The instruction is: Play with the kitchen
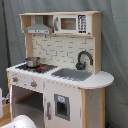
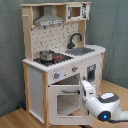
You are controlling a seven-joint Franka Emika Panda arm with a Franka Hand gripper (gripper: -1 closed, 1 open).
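The kitchen (image 1: 65, 60) (image 2: 60, 45) is a tall white and light-wood toy, seen in both exterior views. A pot (image 1: 32, 62) (image 2: 46, 55) stands on its stovetop, beside the grey sink (image 1: 72, 74) and black faucet (image 2: 75, 39). The hood (image 1: 39, 27) and microwave (image 1: 70, 23) sit on top. In the second exterior view the windowed oven door (image 2: 67, 100) stands swung outward. My gripper (image 2: 86, 89) is at that door's free right edge, with the white arm (image 2: 102, 106) behind it. In the first exterior view the oven cavity (image 1: 25, 102) shows dark and open.
A grey curtain (image 1: 112, 40) hangs behind the kitchen. The kitchen stands on a wooden surface (image 2: 15, 117). A rounded white part of my arm (image 1: 20, 122) shows at the bottom left of the first exterior view.
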